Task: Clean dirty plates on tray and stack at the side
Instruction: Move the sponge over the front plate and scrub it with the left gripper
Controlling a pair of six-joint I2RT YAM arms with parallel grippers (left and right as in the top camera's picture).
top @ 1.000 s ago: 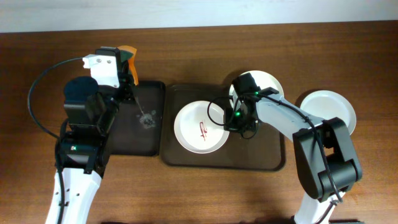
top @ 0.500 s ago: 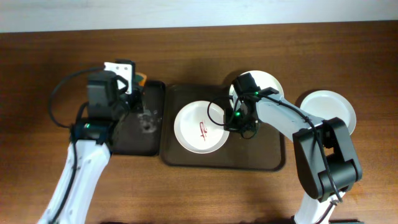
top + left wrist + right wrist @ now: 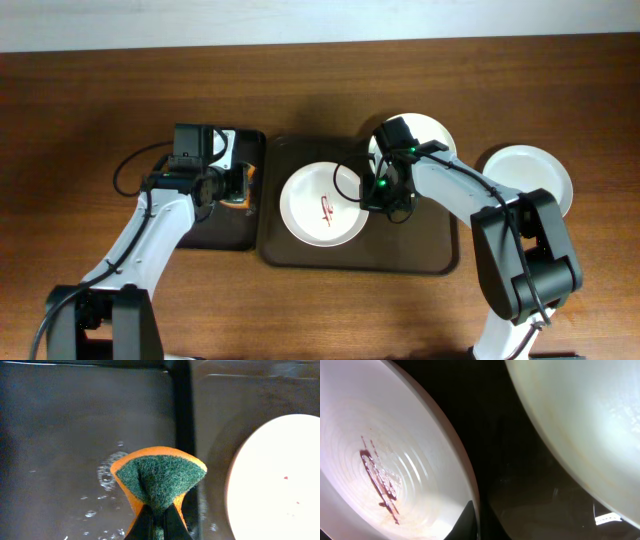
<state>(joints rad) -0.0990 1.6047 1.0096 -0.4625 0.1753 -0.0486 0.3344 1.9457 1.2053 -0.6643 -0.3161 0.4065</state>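
Observation:
A white plate (image 3: 320, 205) with a dark-red smear lies on the left half of the dark-brown tray (image 3: 420, 250). My right gripper (image 3: 371, 192) is shut on its right rim; in the right wrist view the fingers (image 3: 470, 522) pinch the rim of this smeared plate (image 3: 380, 460). A second plate (image 3: 420, 132) rests at the tray's back right corner. A third plate (image 3: 530, 175) lies on the table to the right. My left gripper (image 3: 232, 186) is shut on an orange and green sponge (image 3: 157, 477), held just left of the tray.
A smaller black tray (image 3: 205, 225) sits left of the brown tray, with water drops (image 3: 107, 477) on its floor. Its right rim (image 3: 182, 420) runs close against the brown tray. Bare wooden table (image 3: 80, 120) surrounds both.
My left arm has swung from behind the black tray down and to the right, carrying the sponge to that tray's right edge. The right arm and the plates have not moved.

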